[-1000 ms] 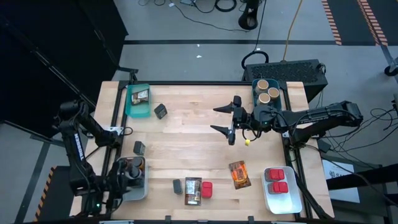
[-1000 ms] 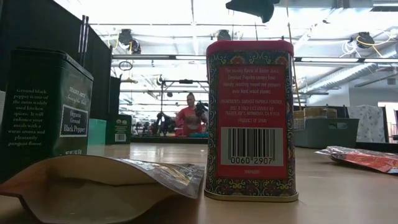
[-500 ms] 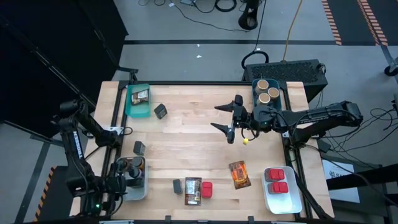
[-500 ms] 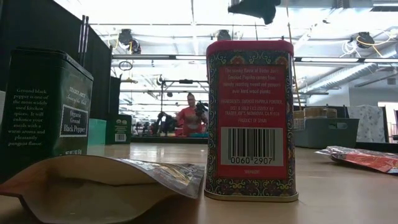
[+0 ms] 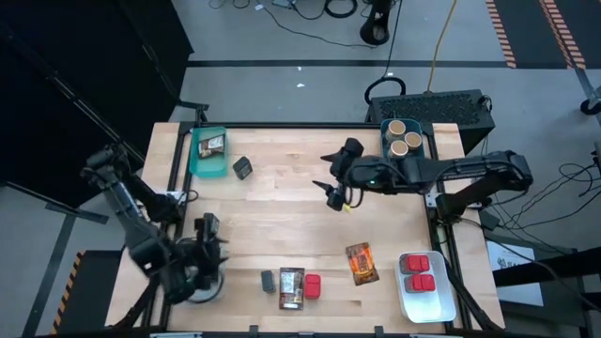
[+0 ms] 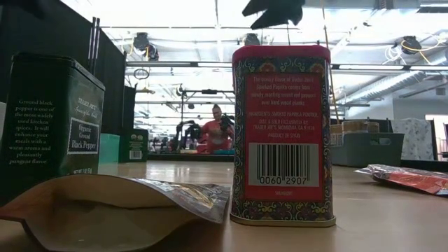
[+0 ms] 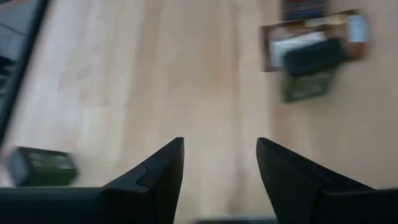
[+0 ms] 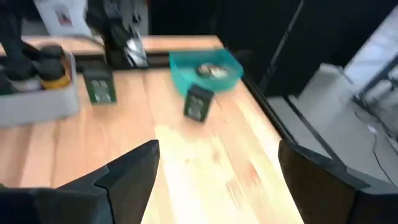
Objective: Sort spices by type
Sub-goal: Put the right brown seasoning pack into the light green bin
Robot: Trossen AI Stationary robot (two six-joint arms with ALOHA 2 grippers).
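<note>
Right gripper (image 5: 330,181) hangs over the middle of the light wooden tabletop (image 5: 282,225), jaws spread wide, holding nothing; its dark arm reaches in from the right edge, nearly level. Left gripper (image 5: 214,246) hangs raised at the near-left corner, jaws parted and empty, arm folded tight beside the clear-white bin (image 5: 208,289). Spices are scattered: a small dark tin (image 5: 243,168) beside the teal bin (image 5: 208,153), another dark tin (image 5: 210,223) near the left gripper, a brown-orange printed packet (image 5: 292,287) and a red squarish tin (image 5: 312,286) along the front edge, and an orange packet (image 5: 361,263) to their right.
</note>
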